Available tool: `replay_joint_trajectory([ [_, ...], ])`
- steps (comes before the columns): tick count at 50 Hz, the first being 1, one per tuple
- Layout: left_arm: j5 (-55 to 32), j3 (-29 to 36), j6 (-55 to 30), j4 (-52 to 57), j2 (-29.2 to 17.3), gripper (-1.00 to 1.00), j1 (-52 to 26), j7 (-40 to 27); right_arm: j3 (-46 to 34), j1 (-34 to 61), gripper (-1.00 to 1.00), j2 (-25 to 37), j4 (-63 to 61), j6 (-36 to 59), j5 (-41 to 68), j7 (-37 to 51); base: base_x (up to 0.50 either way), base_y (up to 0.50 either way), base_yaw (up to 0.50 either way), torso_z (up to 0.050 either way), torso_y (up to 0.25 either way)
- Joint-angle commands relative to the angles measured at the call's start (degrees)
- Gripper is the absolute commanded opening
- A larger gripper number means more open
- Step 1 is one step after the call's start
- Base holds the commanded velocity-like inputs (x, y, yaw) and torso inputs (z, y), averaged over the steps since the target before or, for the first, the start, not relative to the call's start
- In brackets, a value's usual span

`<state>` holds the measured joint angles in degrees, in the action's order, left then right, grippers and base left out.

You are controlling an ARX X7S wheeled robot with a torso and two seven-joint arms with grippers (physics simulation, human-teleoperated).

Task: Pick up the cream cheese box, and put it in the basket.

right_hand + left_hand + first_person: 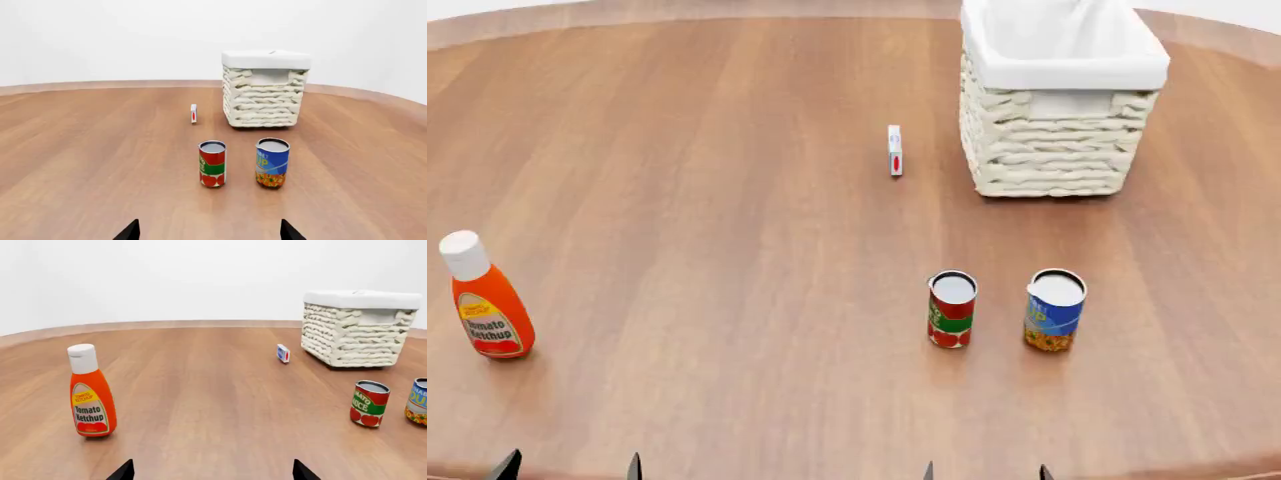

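Well beyond both end effectors stands the cream cheese box (pixel 894 150).

cream cheese box (pixel 193 113) upright just beside basket (pixel 265 95)

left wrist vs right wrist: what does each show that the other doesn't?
Only the left wrist view shows the ketchup bottle, standing upright on the table. Only the right wrist view shows the blue-yellow can whole; the left wrist view cuts it at the frame edge. Both share the cream cheese box standing on edge beside the basket, apart from it, and the red-green can. Each shows its own open gripper's fingertips: left gripper, right gripper.
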<state>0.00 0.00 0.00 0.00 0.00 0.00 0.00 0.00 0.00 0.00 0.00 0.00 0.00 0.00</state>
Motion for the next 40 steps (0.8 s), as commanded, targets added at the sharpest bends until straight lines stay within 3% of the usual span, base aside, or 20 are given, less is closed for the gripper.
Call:
replay_joint_trajectory([
  [1,-0.8,0.87,-0.19,0.24,-0.8,1.0,0.04,-0.87,-1.55,0.02,1.0,1.29,0.02,-0.04,1.29,1.55,0.0,0.0,0.0,0.0,0.0],
  [17,-2.79,3.84,-1.53,4.0,-3.43,1.0,0.77,-3.63,-3.93,-0.52,1.0,3.37,-5.31,2.38,1.72,5.38,0.0,0.0,0.0,0.0,0.0],
  [28,-4.96,4.88,-6.1,21.33,-5.03,1.0,4.76,-4.29,-5.93,-4.19,1.0,5.6,-26.89,10.96,1.0,6.54,0.0,0.0,0.0,0.0,0.0],
  [40,-6.65,4.56,-10.08,37.38,-6.82,1.0,7.72,-6.14,-7.73,-6.01,1.0,6.98,-39.05,14.81,0.13,7.74,0.0,0.0,0.0,0.0,0.0],
])
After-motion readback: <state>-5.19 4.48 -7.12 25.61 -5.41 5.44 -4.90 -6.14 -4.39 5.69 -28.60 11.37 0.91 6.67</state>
